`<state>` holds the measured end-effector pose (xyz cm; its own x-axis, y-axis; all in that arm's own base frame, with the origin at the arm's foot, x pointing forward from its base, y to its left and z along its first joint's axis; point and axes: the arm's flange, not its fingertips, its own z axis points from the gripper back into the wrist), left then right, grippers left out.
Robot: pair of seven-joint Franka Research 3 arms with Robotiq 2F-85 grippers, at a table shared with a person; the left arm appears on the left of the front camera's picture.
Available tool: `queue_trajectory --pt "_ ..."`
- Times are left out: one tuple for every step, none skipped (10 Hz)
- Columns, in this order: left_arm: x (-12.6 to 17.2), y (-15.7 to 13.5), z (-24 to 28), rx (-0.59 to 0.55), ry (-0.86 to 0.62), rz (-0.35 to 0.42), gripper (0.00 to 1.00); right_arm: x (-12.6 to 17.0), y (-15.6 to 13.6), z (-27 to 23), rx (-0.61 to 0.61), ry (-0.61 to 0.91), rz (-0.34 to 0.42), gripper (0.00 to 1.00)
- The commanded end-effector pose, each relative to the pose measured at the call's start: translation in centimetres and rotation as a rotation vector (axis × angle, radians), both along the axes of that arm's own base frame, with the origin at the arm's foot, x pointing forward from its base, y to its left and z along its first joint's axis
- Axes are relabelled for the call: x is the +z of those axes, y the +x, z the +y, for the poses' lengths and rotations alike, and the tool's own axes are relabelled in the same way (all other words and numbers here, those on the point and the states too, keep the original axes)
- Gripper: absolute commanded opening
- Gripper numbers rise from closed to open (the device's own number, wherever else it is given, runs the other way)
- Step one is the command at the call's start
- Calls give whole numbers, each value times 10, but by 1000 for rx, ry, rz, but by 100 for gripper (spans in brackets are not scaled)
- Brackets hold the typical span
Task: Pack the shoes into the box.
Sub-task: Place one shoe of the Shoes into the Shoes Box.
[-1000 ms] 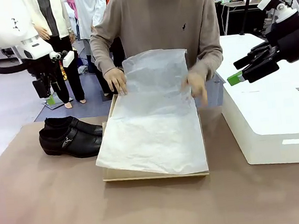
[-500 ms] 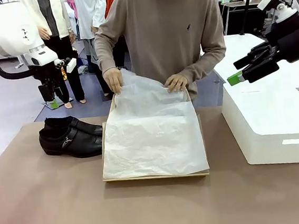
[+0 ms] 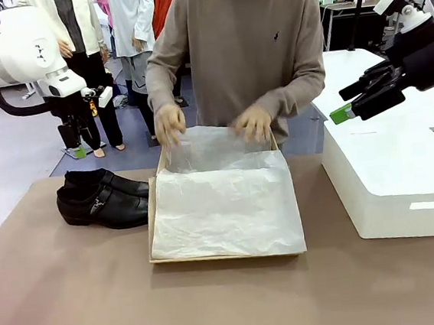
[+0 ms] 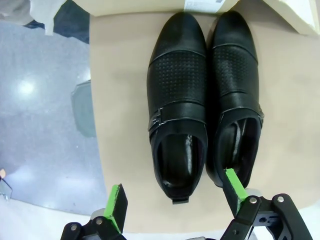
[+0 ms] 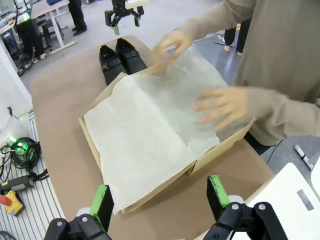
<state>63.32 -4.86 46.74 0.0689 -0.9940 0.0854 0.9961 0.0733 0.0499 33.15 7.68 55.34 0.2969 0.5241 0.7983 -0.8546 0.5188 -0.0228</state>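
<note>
Brown worktop (image 3: 61, 300) spans the front view. At its far side we see a person in a beige sweater (image 3: 245, 52). A big white rectangular block (image 3: 394, 168) stands on the right. The open tan cardboard shoebox (image 3: 151, 215) sits mid-worktop, lined with a white tissue sheet (image 3: 222, 216); the person's fingers are at the sheet's far edge. The pair of glossy black strapped leather shoes (image 3: 101, 198) lies side by side just left of the box, toes toward it, outside it. Left robot hand (image 4: 175, 194) hovers above the shoes' heel end, fingers apart, empty. Right robot hand (image 5: 160, 194) hangs over the white block, fingers apart, empty.
</note>
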Motion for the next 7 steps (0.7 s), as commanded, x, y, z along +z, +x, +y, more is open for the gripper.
queue_trajectory --pt "2 -2 2 6 -5 -2 100 0 2 0 14 10 -9 100" --pt "2 -2 2 6 -5 -2 100 0 2 0 14 10 -9 100" --pt "0 0 0 0 -1 0 100 0 2 0 14 10 -9 100" --pt "-4 6 2 14 23 -7 100 0 2 0 14 10 -9 100" --pt "-10 12 5 16 29 -1 100 0 2 0 14 10 -9 100" --pt "-13 17 7 12 36 -12 100 0 2 0 14 10 -9 100" --pt "-17 23 10 17 49 -22 100 0 2 0 14 10 -9 100"
